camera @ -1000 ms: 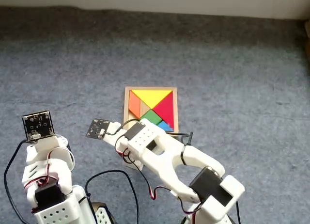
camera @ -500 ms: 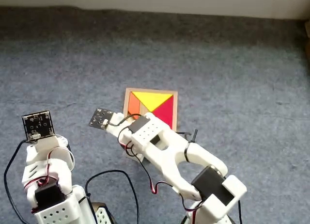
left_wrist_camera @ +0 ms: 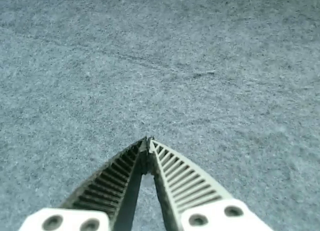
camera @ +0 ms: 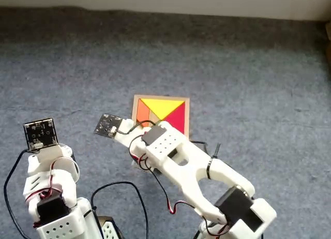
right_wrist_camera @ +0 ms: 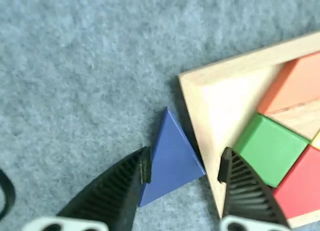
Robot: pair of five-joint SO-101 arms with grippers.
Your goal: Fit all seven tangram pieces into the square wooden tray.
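The square wooden tray [camera: 135, 100] lies mid-table with a yellow triangle [camera: 163, 105], a red piece [camera: 179, 118] and an orange piece [camera: 142, 114] in it. The right arm [camera: 168, 146] covers its near part. In the right wrist view a blue triangle [right_wrist_camera: 170, 158] lies flat on the carpet, just outside the tray's rim [right_wrist_camera: 200, 136]. My right gripper [right_wrist_camera: 185, 160] is open. One finger is beside the triangle, the other over the tray next to a green piece [right_wrist_camera: 272, 148]. My left gripper [left_wrist_camera: 148, 142] is shut and holds nothing above bare carpet.
Grey carpet covers the whole table. The left arm [camera: 49, 182] is folded at the near left corner. Part of the tray floor [right_wrist_camera: 227, 106] is bare beside the green piece. A pale wall strip runs along the far edge.
The right arm has stretched farther out over the tray's near part and now hides the green piece in the high view. The left arm has not moved.
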